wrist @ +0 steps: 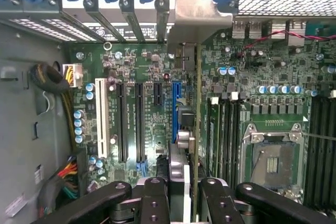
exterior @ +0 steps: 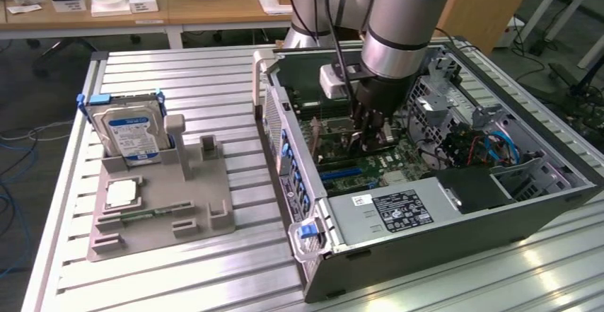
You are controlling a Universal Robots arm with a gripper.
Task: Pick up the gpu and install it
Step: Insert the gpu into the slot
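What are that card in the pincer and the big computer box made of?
The gpu in the pincer looks like green circuit board, matt, judging by its thin green edge; its end bracket looks like bare grey metal with a dull sheen. The computer case seems grey sheet metal, with punched vent holes.

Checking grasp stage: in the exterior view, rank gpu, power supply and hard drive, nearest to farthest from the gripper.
1. gpu, held in the gripper, over the motherboard.
2. power supply, inside the case, nearer the camera.
3. hard drive, upright in the stand, exterior view's left.
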